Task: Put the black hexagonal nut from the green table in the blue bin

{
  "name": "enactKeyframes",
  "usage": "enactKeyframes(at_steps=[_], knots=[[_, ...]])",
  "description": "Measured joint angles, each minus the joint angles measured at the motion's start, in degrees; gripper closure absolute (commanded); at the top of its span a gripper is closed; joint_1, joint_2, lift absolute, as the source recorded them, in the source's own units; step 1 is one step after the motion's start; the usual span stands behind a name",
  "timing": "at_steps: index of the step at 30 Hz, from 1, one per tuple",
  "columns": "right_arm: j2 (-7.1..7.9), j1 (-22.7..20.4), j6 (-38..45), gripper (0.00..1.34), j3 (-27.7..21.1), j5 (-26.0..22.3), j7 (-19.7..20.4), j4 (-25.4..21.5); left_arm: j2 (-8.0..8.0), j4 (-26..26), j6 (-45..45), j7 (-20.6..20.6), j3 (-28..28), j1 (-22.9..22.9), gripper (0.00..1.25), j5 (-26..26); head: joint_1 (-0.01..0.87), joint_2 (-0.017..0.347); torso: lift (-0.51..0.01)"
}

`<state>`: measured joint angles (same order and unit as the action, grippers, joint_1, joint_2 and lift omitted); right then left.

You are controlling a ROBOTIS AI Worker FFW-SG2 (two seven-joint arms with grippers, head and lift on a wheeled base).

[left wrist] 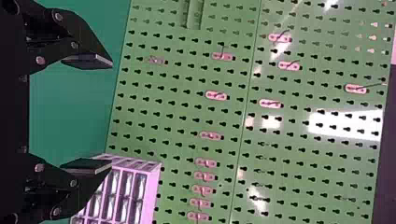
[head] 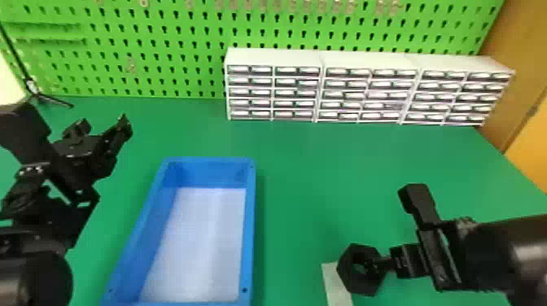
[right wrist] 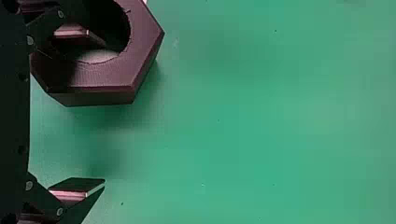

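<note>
The black hexagonal nut (head: pixel 351 280) lies at the lower right of the head view, over the end of a pale strip. My right gripper (head: pixel 391 232) is open there, with one finger at the nut's hole and the other apart from it, farther back. In the right wrist view, the nut (right wrist: pixel 105 77) surrounds one fingertip of the right gripper (right wrist: pixel 98 109); whether they touch I cannot tell. Left of the blue bin (head: pixel 250 228), my left gripper (head: pixel 103 122) is parked above the table. The left gripper (left wrist: pixel 112 113) has its fingers spread, holding nothing.
White drawer cabinets (head: pixel 317 61) line the back of the green table (head: pixel 325 171), before a green pegboard (head: pixel 163 53). The pale strip (head: pixel 334 285) lies at the near edge, right of the bin. A thin black stand (head: pixel 36 91) is at back left.
</note>
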<state>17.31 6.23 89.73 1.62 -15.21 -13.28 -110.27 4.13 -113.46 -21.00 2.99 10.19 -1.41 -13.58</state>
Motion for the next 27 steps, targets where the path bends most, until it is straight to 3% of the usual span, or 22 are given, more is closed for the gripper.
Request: enactKeyframes(at_steps=[4, 9, 18, 27], knots=[[0.0, 0.01, 0.0, 0.4, 0.04, 0.01, 0.01, 0.11, 0.0, 0.0, 0.0, 0.0, -0.01, 0.0, 0.49, 0.0, 0.692, 0.008, -0.097], [0.0, 0.02, 0.0, 0.73, 0.04, 0.01, 0.01, 0.19, 0.0, 0.0, 0.0, 0.0, -0.06, -0.01, 0.49, -0.04, 0.692, 0.008, -0.097], [0.18, 0.11, -0.01, 1.0, 0.65, 0.14, -0.01, 0.29, 0.0, 0.0, 0.0, 0.0, -0.12, -0.06, 0.49, -0.05, 0.692, 0.008, -0.097], [0.11, 0.27, -0.01, 1.01, 1.46, 1.05, 0.01, 0.3, 0.0, 0.08, 0.0, 0.0, -0.17, -0.02, 0.49, -0.12, 0.692, 0.008, -0.097]])
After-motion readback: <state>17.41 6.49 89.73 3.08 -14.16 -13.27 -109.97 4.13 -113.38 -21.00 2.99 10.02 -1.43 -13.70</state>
